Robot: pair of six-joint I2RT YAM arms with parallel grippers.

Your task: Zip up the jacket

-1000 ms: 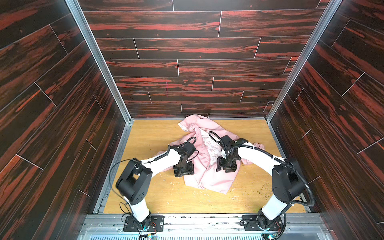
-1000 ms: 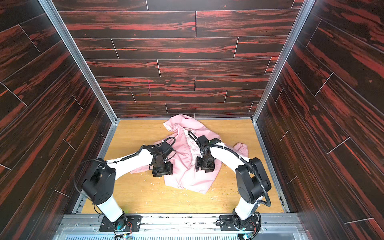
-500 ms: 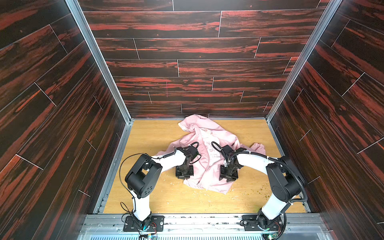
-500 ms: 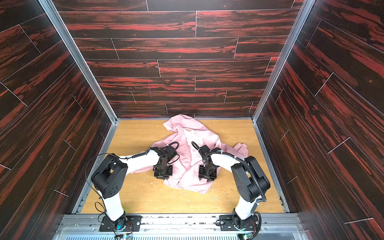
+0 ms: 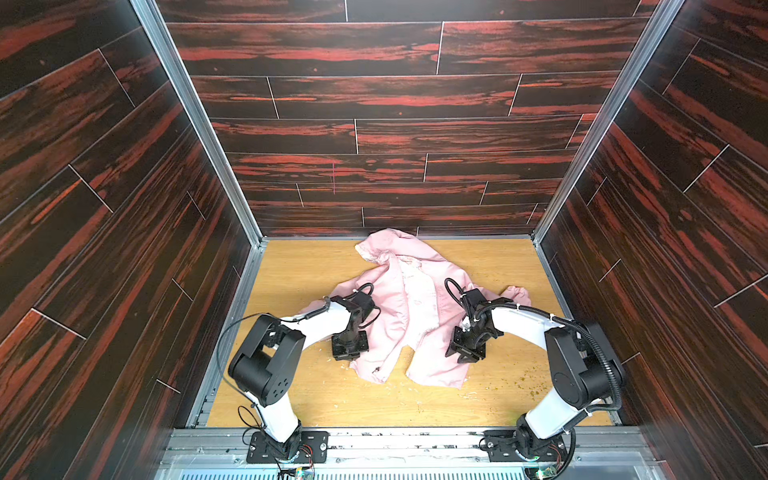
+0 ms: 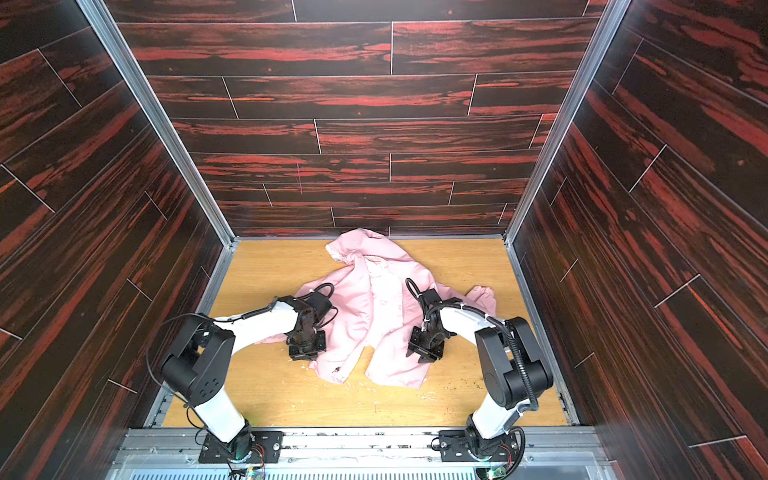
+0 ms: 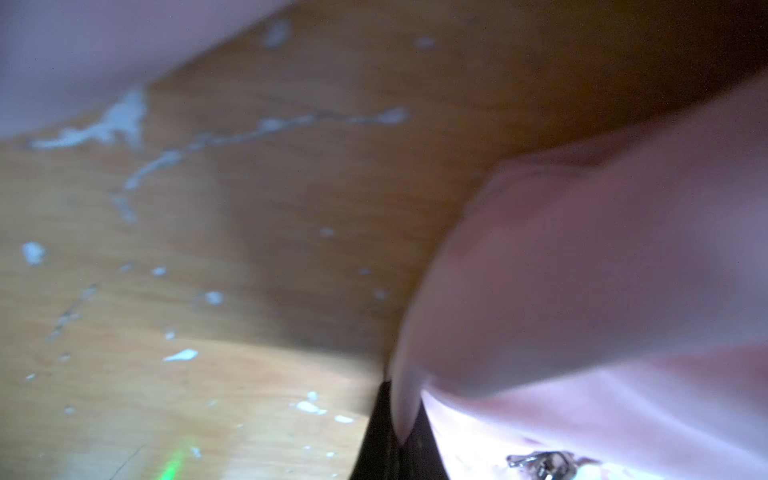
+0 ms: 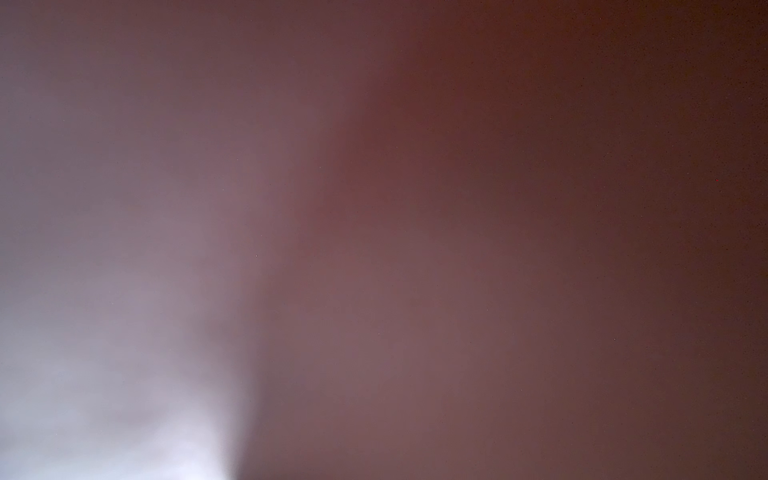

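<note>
Left fingers [image 7: 376, 453] lower, seemingly around jacket [image 5: 415, 299]

Light wood tabletop [image 5: 307, 274], scuffed: white flecks [image 7: 120, 120] show close up in the left wrist view, dark crumbs [image 5: 530, 380] toward the right side. Red-black plank walls [image 5: 374, 137] on three sides, aluminium corner posts [image 5: 200, 124], metal rail [image 5: 415, 436] along the front.

I've clamped the left end effector [image 5: 349, 351] shut on the lower-left edge of the small light-pink thin-fabric jacket [image 5: 415, 286]. The right end effector [image 5: 465, 353] has dropped lower in frame, and the front panels now part at the hem.
</note>
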